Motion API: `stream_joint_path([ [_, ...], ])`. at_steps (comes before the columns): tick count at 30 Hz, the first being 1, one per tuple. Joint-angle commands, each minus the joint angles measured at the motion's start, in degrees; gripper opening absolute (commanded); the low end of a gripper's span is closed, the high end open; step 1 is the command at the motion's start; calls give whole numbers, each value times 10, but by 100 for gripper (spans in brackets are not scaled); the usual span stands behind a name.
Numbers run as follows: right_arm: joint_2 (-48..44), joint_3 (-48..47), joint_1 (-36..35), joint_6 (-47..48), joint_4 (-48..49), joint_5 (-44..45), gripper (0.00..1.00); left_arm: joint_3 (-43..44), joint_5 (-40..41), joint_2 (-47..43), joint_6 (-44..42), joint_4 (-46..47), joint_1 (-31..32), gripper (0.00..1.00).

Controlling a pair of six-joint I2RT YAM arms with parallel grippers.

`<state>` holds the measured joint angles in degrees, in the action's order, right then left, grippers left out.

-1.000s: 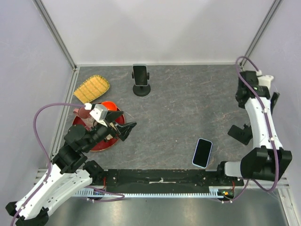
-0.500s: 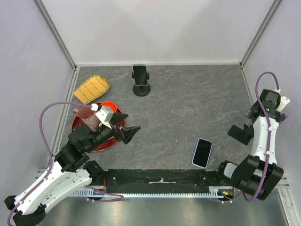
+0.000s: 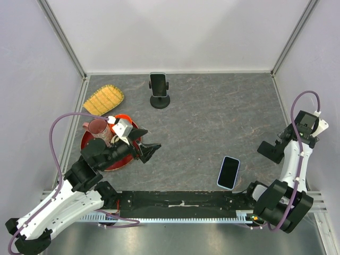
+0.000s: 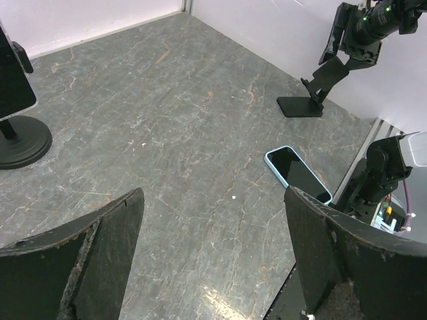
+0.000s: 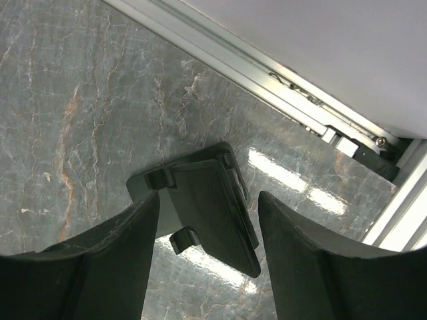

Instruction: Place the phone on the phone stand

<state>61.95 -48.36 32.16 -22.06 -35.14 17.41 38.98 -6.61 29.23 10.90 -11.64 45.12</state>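
The phone (image 3: pixel 228 172), in a light blue case, lies flat and screen up near the front edge; it also shows in the left wrist view (image 4: pixel 298 175). A black folding phone stand (image 3: pixel 270 151) sits empty at the right edge, also seen in the left wrist view (image 4: pixel 312 95). My right gripper (image 3: pixel 286 142) is open just above it, and the stand (image 5: pixel 213 217) shows below and between the open fingers of that gripper (image 5: pixel 208 197). My left gripper (image 3: pixel 150 150) is open and empty over the table left of centre, well away from the phone; its gap (image 4: pixel 213 200) frames bare table.
A second round-based stand (image 3: pixel 159 93) at the back centre holds a dark phone. A red plate (image 3: pixel 125 158) with a brown cup (image 3: pixel 98 128) lies under my left arm. A yellow woven basket (image 3: pixel 103 100) is at the back left. An aluminium rail (image 5: pixel 267 73) borders the right edge.
My right arm has swung from the back right corner forward, bringing its gripper over the black folding stand. My left gripper has shifted slightly right. The phone has not moved.
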Motion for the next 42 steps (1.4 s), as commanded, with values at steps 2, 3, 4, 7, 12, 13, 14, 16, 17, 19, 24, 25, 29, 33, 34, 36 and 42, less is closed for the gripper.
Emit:
stream_joint_path([
  [2,-29,19,1,-26,25,-16,67,-1,-17,11,-16,24,2,92],
  [3,-32,20,1,-28,25,-18,67,-2,-17,13,-16,25,2,92],
  [4,-34,20,1,-30,26,-20,66,-2,-17,13,-15,24,2,92],
  [7,-41,22,1,-35,30,-24,57,-3,-17,16,-15,24,2,92],
  [12,-40,22,1,-43,31,-33,50,-3,-17,20,-14,21,1,91],
  [13,-41,21,1,-45,31,-37,48,-4,-16,20,-14,21,1,91],
  [14,-41,20,1,-47,33,-41,45,-3,-16,20,-14,20,1,91],
  [16,-40,20,1,-52,36,-50,39,-4,-16,20,-14,21,1,91],
  [17,-40,19,1,-52,38,-54,38,-3,-16,21,-14,21,1,91],
  [19,-42,19,1,-54,44,-55,34,-3,-16,21,-15,21,1,91],
  [24,-39,10,0,-64,56,-67,25,-3,-18,24,-14,22,-1,91],
  [25,-36,9,-1,-67,59,-72,23,-3,-18,24,-14,23,-1,91],
  [29,-33,-1,-8,-77,67,-81,16,-2,-17,24,-15,24,-2,91],
  [33,-32,-12,-50,-83,107,-78,8,-3,-17,24,-15,23,-4,91],
  [34,-23,-16,-61,-82,115,-72,6,-3,-15,24,-15,23,-4,91],
  [36,-6,-36,-87,-85,118,-50,0,-2,-13,23,-17,21,-5,91],
  [42,44,-73,-178,-77,163,-57,0,-2,-2,21,-19,19,-5,91],
])
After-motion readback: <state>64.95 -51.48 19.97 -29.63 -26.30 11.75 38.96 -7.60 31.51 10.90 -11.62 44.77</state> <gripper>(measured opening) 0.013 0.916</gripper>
